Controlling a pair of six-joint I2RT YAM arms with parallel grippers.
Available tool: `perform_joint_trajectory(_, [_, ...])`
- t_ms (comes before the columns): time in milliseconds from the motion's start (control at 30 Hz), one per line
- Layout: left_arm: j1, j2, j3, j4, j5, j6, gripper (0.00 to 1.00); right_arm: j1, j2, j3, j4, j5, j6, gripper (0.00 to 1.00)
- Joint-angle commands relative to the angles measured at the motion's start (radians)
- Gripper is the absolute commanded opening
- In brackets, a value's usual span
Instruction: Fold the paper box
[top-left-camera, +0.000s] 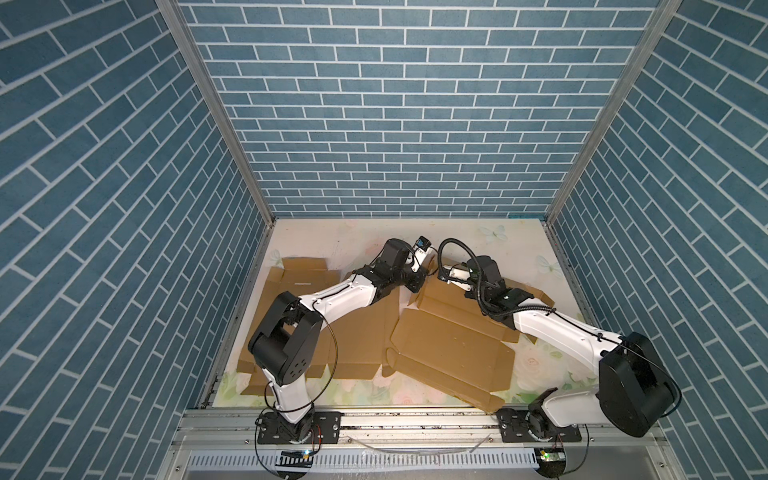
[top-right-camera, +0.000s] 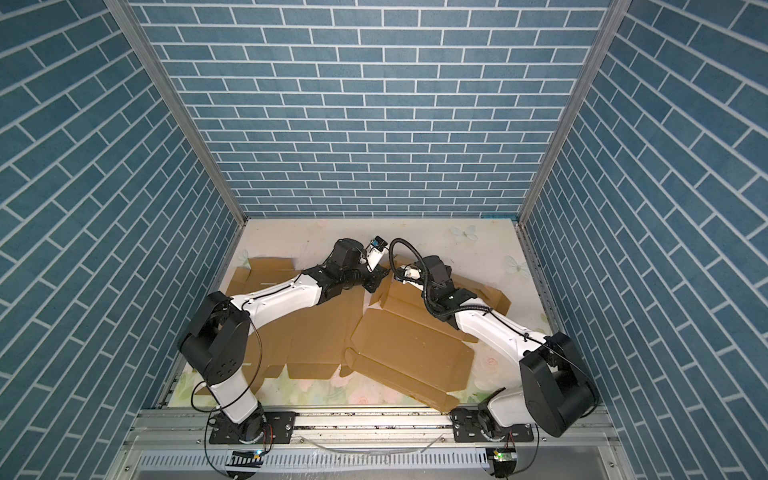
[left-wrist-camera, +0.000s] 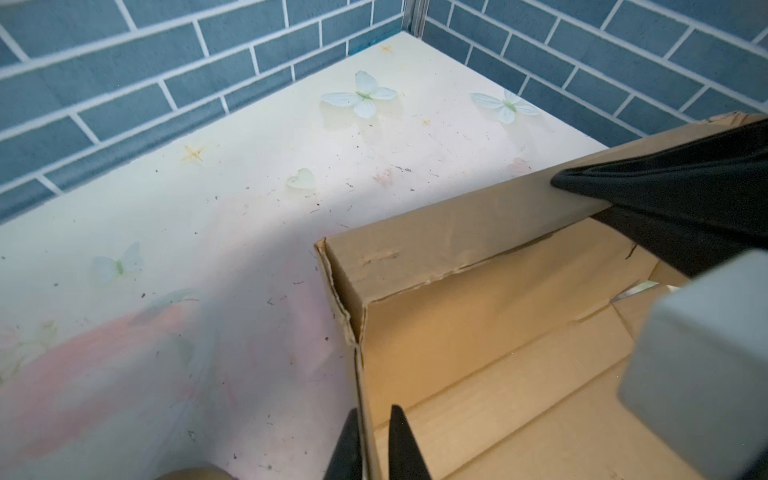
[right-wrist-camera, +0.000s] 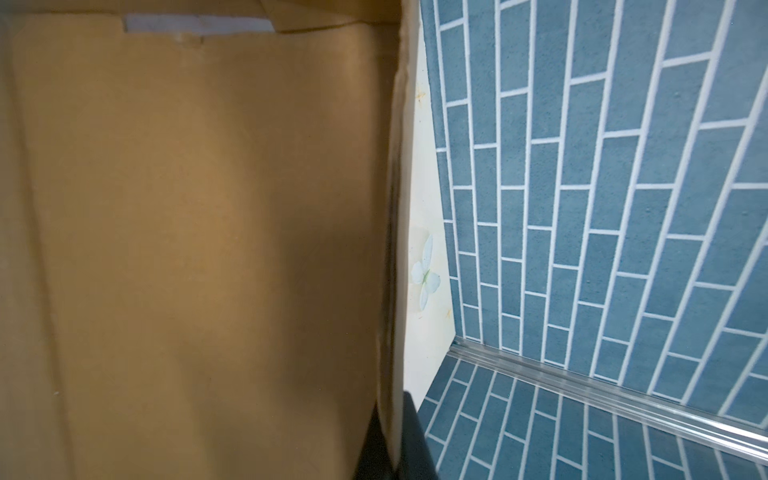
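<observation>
Fingertips of the left gripper (left-wrist-camera: 370, 436) straddle a raised side wall, slightly parted, one standing clear. The right gripper (right-wrist-camera: 392, 449) is clenched on the adjoining wall's rim. The paper box (top-left-camera: 453, 345), creased brown corrugated card, sits half-erected right-of-centre on the floral table (top-left-camera: 457, 239).

We see our right end effector (right-wrist-camera: 392, 436) pinching the box (right-wrist-camera: 199, 228) panel's edge. Beyond it, a table (right-wrist-camera: 422, 174) strip with a butterfly (right-wrist-camera: 426, 272) meets the brick wall (right-wrist-camera: 602, 208).
</observation>
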Motion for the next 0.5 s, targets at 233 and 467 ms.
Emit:
perform_joint_trajectory(233, [0.002,0.016,0.046,-0.049,0.139,-0.151,0.23,0.015,0.024,-0.047,0.128,0.003,-0.074,0.00])
perform_joint_trajectory(467, [0.149,-0.007,-0.011,-0.041,0.296,-0.143,0.41,0.015,-0.014,-0.137,0.227,-0.058,-0.130,0.00])
